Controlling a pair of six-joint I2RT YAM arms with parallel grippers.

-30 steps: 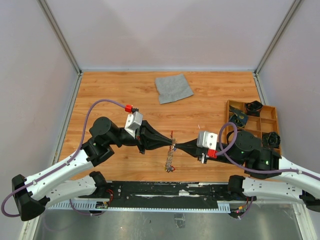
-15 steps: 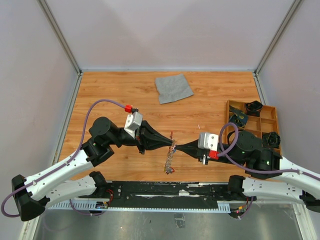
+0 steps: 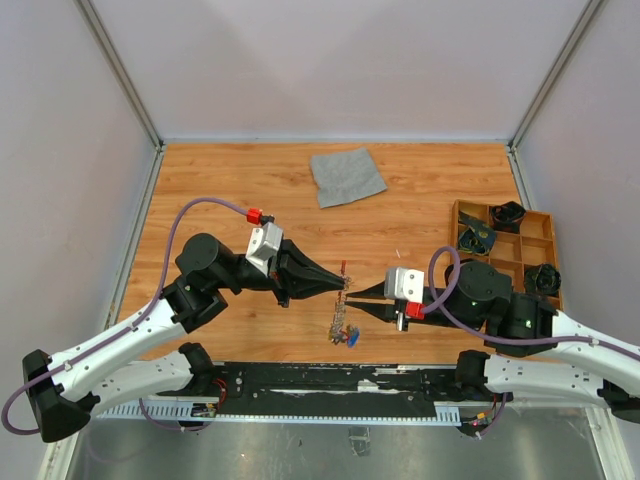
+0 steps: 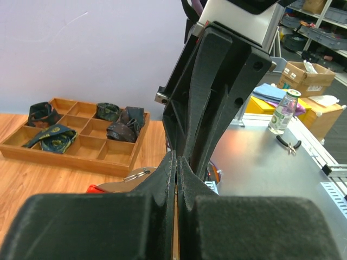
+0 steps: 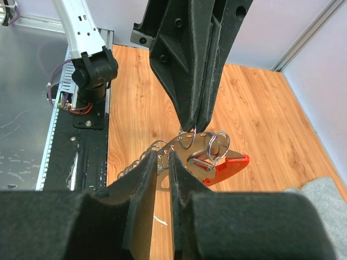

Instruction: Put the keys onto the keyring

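Keyring [image 5: 219, 165] is at the near middle of the worktop [image 3: 220, 180], its chain [image 3: 341, 322] trailing towards the arm bases; the left pincer [image 5: 188, 129] is clamped on one of its thin silvery rings; the right pincer [image 5: 162, 160], just beside, stands slightly parted, gripping nothing visible; farther right, a wooden tray [image 4: 65, 161]; farthest, a grey cloth [image 3: 347, 176].

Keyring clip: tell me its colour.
The keyring clip is red, with silvery metal rings on it. It shows best in the right wrist view.
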